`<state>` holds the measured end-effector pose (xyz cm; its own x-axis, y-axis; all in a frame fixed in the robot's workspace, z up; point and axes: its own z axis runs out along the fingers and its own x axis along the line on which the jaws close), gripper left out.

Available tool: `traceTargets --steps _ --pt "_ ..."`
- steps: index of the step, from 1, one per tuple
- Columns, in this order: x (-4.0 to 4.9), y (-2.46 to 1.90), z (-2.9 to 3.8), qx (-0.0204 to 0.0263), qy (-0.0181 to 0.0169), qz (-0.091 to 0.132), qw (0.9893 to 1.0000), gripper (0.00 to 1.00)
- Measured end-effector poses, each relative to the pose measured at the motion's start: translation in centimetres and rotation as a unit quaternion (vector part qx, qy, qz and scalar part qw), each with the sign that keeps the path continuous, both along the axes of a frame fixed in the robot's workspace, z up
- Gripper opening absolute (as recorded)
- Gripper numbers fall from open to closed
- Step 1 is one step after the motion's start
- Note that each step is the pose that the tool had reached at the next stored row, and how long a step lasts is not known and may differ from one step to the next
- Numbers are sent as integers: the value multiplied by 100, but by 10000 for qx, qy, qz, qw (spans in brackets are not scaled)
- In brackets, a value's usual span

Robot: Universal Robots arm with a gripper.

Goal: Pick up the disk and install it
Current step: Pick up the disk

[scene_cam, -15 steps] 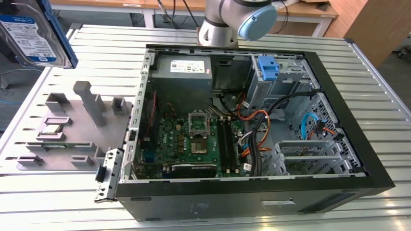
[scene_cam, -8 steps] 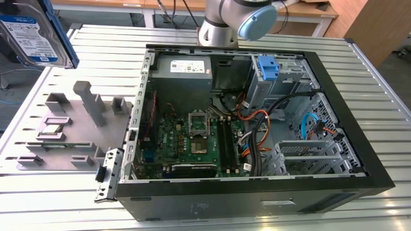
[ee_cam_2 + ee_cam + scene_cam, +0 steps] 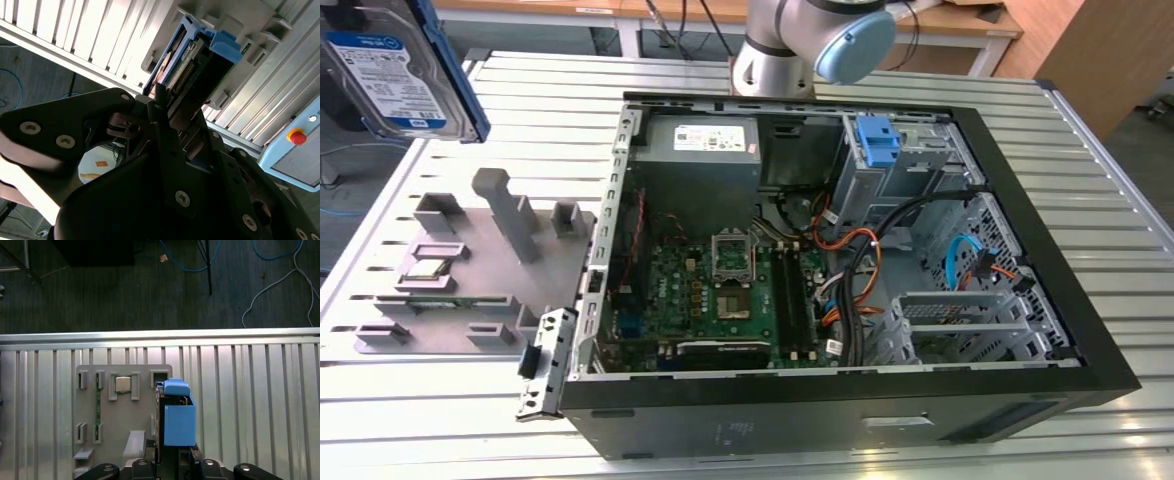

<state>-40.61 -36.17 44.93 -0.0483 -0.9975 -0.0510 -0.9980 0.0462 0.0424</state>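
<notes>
The disk (image 3: 390, 72), a silver drive with a blue-and-white label and blue rails, hangs high over the table's edge at the exterior view's left, well above the grey fixture plate (image 3: 480, 265). Both wrist views look along the disk (image 3: 197, 62) edge-on. In the first wrist view its blue rail (image 3: 178, 420) stands over the plate's edge. My gripper (image 3: 172, 460) is shut on the disk, its black fingers (image 3: 162, 112) clamping the drive's near end. The open computer case (image 3: 1067, 330) lies to the exterior view's right of the plate.
Inside the case sit a motherboard (image 3: 720, 290), a grey power-supply box (image 3: 704, 140), a lighter-blue bracket (image 3: 878, 140) and loose cables (image 3: 854, 270). The plate (image 3: 125, 415) carries a chip (image 3: 122, 385) and several grey holders. A red stop button (image 3: 296, 136) is on a panel nearby.
</notes>
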Motion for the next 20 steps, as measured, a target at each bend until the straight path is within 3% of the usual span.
traceTargets --steps 11,20 --pt "67 0 0 0 0 0 10000 35" --pt "67 0 14 10 0 0 10000 35"
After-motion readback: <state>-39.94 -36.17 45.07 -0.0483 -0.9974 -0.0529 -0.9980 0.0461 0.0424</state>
